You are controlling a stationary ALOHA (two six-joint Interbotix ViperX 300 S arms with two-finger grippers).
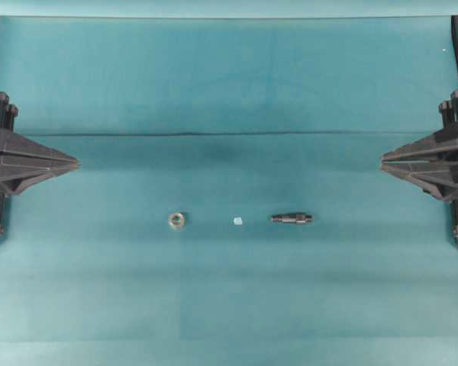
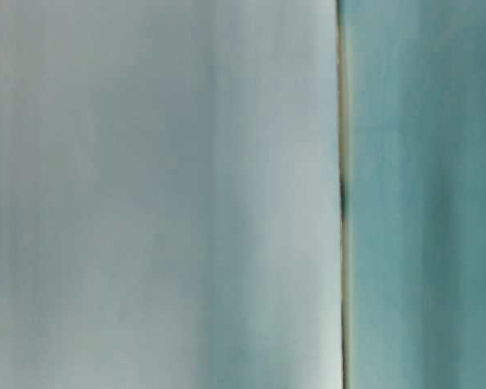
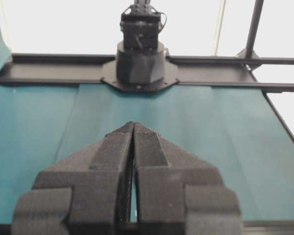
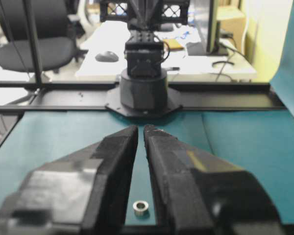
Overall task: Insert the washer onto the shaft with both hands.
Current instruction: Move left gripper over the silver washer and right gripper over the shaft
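The washer [image 1: 176, 219], a silvery-tan ring with a dark hole, lies flat on the teal cloth left of centre. The shaft [image 1: 291, 218], a short dark stepped rod, lies on its side right of centre. My left gripper [image 1: 76, 162] is at the far left edge, shut and empty [image 3: 133, 125]. My right gripper [image 1: 383, 160] is at the far right edge, its fingers almost together with nothing between them [image 4: 140, 128]. Both are well apart from the parts. A small silvery ring [image 4: 140, 207] shows on the cloth through the right fingers' gap; I cannot tell which piece it is.
A tiny pale whitish fleck [image 1: 237, 221] lies between washer and shaft. Each wrist view shows the opposite arm's black base [image 3: 139, 58] [image 4: 143, 83] on a black rail. A cloth seam [image 1: 229, 135] crosses the table. The table-level view is a blur of pale and teal.
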